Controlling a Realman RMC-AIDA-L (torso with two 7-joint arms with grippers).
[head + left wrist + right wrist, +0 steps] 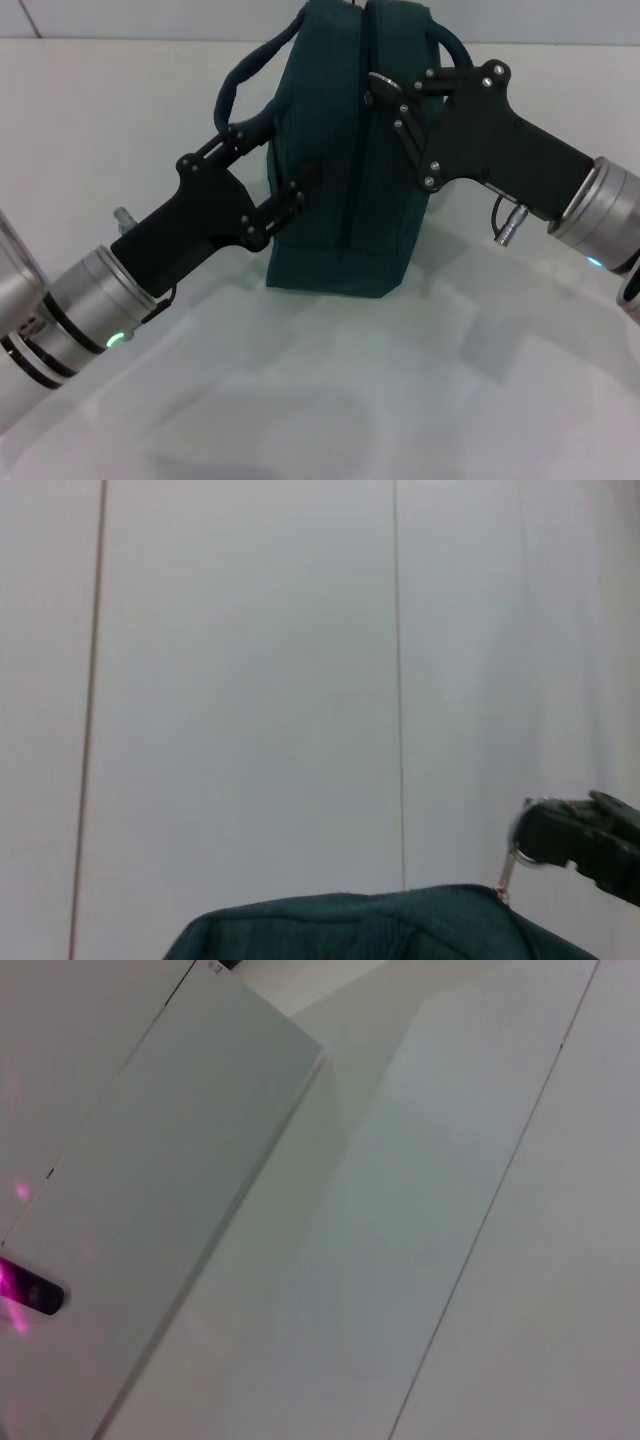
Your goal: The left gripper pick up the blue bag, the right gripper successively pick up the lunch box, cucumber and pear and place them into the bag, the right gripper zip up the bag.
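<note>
One bag, two claws, white table.
Nearest, the black left gripper (268,178) rests open against one dark teal fabric blue bag (330,210) standing upright mid-table; beyond, the black right gripper (385,100) pinches its zipper ring pull (507,872); bag contents hidden.

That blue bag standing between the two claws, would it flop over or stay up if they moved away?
The blue bag looks like soft fabric, so it would probably sag rather than hold its shape. It stands tall on a narrow base, so a sideways push might tip it. The left gripper braces one side and the right gripper pinches the zipper ring at the top, probably steadying it.
</note>
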